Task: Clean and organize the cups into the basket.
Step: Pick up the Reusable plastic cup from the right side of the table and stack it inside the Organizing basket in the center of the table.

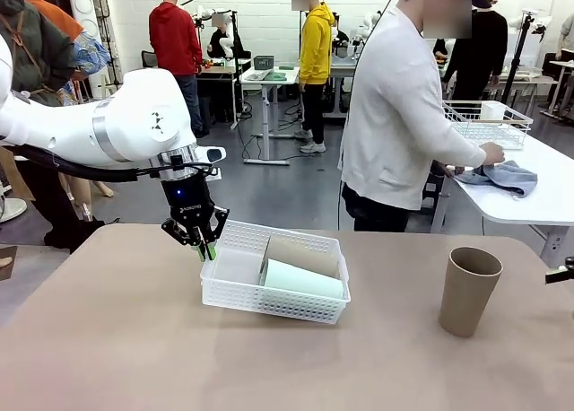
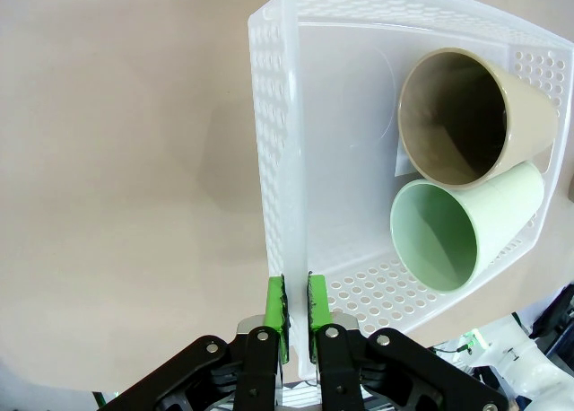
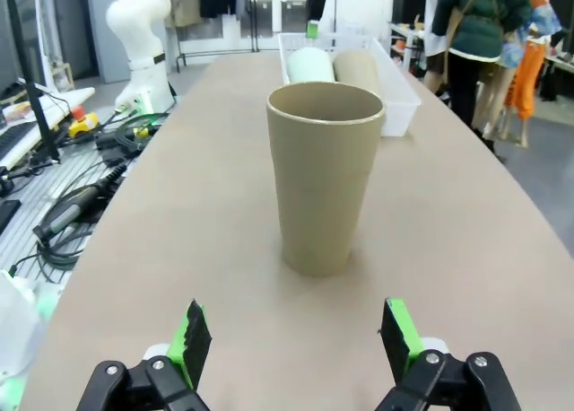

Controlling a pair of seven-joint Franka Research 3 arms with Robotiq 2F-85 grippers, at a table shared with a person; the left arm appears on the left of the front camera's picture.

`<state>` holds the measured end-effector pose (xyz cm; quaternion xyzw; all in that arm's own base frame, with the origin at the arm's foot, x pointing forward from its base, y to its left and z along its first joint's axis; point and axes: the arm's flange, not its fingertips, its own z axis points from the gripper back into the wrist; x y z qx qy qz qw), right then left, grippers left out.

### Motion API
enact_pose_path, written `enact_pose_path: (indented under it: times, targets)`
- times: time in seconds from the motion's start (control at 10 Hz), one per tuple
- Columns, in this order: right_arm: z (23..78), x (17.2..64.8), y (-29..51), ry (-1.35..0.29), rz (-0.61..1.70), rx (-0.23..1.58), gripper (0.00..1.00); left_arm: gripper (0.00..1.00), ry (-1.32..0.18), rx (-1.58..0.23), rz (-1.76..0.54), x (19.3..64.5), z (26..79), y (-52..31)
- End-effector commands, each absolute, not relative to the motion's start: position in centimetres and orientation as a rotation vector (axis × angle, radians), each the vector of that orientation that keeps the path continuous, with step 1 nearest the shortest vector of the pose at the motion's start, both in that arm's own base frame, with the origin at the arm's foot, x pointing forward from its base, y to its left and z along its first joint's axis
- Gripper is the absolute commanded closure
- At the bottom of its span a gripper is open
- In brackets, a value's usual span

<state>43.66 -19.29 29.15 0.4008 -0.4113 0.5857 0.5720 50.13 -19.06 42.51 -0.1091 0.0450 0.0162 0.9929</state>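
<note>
The left gripper (image 1: 208, 248) is seen closed down tight on the short left-hand wall of the white lattice basket (image 1: 273, 305). In the left wrist view its green pads (image 2: 276, 296) are pressed against either side of that thin wall near a corner, with the gripper (image 2: 297, 296) set straight over the rim of the basket (image 2: 273, 160). The basket is placed near the middle of the tan table (image 1: 126, 348) and is angled slightly to the table's edge. Two cups are laid on their sides inside it, touching one another at the right-hand end: a brown cup (image 1: 300, 252) farther back and a mint green cup (image 1: 303, 281) nearer the robot, with their open mouths turned towards the held wall — brown (image 2: 466, 115), mint (image 2: 448, 236). A third brown cup (image 1: 468, 290) is stood upright on the table, well apart from the basket to the right. The right gripper (image 3: 296, 339) is held wide open and empty, just short of that upright cup (image 3: 325, 191), which is not touched.
</note>
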Motion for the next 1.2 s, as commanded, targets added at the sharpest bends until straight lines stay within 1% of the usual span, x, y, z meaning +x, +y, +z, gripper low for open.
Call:
enact_pose_path:
  times: [0.0, 0.2, 0.9, 1.1]
  targets:
    - [27.9, 44.4, -17.7, -0.946, 1.415, 0.975, 0.00, 1.00, 0.080, -0.220, 0.036, 50.1, 42.6, -19.2]
    - [27.1, 45.4, -16.3, -0.937, 1.408, 0.992, 0.00, 1.00, 0.080, -0.220, 0.036, 50.1, 42.6, -19.2]
    - [27.2, 44.9, -16.4, -0.932, 1.400, 1.006, 0.00, 1.00, 0.080, -0.220, 0.036, 50.1, 42.6, -19.2]
    - [25.4, 45.8, -14.3, -0.874, 1.386, 0.985, 0.00, 1.00, 0.080, -0.220, 0.036, 50.1, 42.6, -19.2]
